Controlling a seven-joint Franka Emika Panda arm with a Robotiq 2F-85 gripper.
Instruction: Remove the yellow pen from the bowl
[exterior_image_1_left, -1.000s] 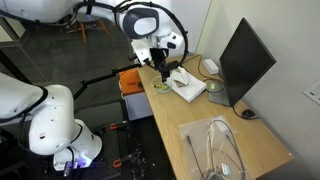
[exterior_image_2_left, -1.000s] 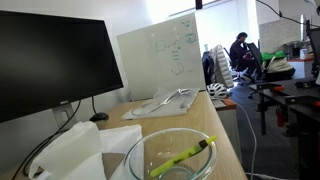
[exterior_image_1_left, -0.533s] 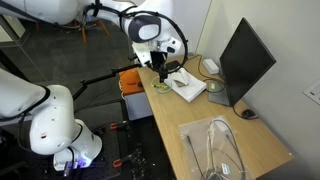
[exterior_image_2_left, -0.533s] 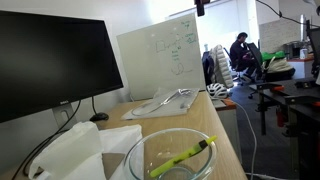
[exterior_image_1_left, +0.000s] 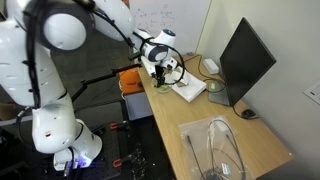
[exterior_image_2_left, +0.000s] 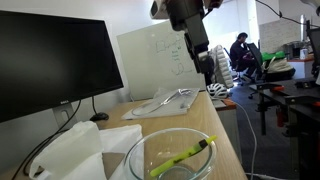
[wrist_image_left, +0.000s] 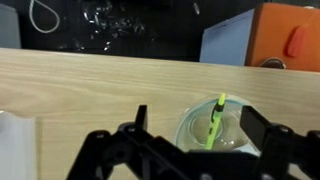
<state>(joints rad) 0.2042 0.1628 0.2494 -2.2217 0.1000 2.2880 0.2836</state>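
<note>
Gripper (wrist_image_left: 197, 122) over bowl (wrist_image_left: 183, 126), jaws apart | pen (wrist_image_left: 215, 118) leans toward 12 o'clock | risk: I drop off-centre, a finger clips the rim, bowl skids.

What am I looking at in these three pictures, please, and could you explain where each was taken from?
This is a white robot arm ending in a two-fingered gripper. Two pictures come from cameras standing around the desk; the third comes from a camera on the wrist, looking past the fingers. On the wooden desk are a monitor, a white pad and a small bowl with a yellow pen in it. The gripper is open, holds nothing, and hangs over the bowl.
</note>
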